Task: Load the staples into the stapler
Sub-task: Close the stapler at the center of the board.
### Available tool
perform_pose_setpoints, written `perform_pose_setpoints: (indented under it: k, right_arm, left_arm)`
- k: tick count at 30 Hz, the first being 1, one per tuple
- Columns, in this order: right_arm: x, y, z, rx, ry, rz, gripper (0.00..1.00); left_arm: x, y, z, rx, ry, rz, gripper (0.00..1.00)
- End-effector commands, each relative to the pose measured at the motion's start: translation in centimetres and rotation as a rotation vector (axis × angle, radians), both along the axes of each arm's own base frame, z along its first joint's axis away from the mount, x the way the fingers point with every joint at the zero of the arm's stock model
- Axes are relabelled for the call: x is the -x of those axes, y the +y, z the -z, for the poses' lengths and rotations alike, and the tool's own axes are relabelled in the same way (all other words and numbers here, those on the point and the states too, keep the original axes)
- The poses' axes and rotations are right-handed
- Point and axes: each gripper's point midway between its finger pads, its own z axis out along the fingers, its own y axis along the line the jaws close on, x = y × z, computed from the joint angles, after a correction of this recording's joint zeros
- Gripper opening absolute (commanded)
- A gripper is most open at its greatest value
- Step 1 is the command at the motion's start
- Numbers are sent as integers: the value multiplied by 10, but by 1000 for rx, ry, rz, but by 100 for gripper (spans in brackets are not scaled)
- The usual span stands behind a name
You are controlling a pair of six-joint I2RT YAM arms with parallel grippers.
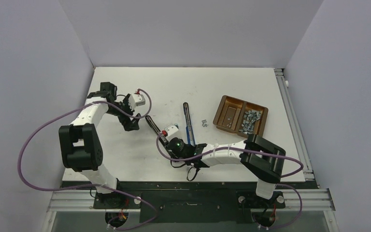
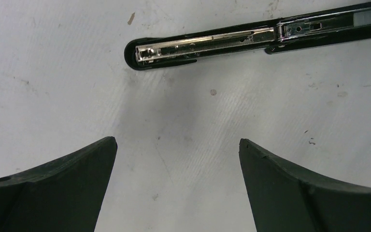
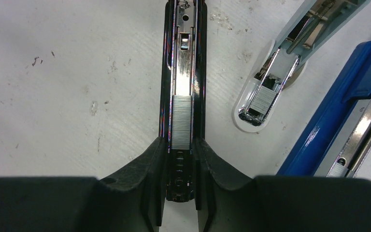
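Right gripper (image 3: 180, 147) is pinching the glossy black stapler (image 3: 183, 82) holding ribbed silver staples (image 3: 181, 121); left gripper (image 2: 178, 145) is gaping wide.

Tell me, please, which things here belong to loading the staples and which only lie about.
Belong to the job: long black open stapler; silver-grey staple strip lying in its channel; right end effector, closed around that stapler; brown two-compartment tray holding spare staples.

Only lying about: pale grey open stapler; blue stapler; left end effector, open and empty.
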Motion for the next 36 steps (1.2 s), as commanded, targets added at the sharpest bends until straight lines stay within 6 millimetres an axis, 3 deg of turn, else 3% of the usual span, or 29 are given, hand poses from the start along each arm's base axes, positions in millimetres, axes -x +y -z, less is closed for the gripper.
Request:
perform_pose_setpoints:
  k: [1, 4, 6, 12, 20, 23, 27, 31, 36]
  right_arm:
    - [12, 6, -13, -34, 1, -87, 8]
    - [16, 3, -11, -25, 6, -114, 9]
    - [17, -2, -10, -22, 3, -119, 9]
    - [17, -2, -7, -32, -7, -145, 9]
    - [15, 4, 3, -13, 5, -172, 8]
    - [15, 4, 5, -13, 6, -172, 8]
    - [15, 0, 10, -7, 17, -160, 9]
    - [12, -2, 16, -12, 27, -138, 8]
    - [2, 1, 20, -45, 27, -93, 9]
  left_arm:
    - [-4, -10, 9, -52, -101, 234, 96]
    - [-9, -14, 17, -81, -124, 317, 96]
    - [-11, -30, 21, -84, -149, 393, 96]
    - [-15, -36, 44, -146, -210, 587, 99]
    - [-31, -32, 71, -226, -248, 695, 65]
    - [-36, -26, 76, -260, -253, 712, 57]
    - [-40, -22, 72, -298, -285, 741, 43]
    - [-34, -29, 54, -297, -316, 791, 25]
    - [-15, -60, 19, -222, -398, 837, 24]
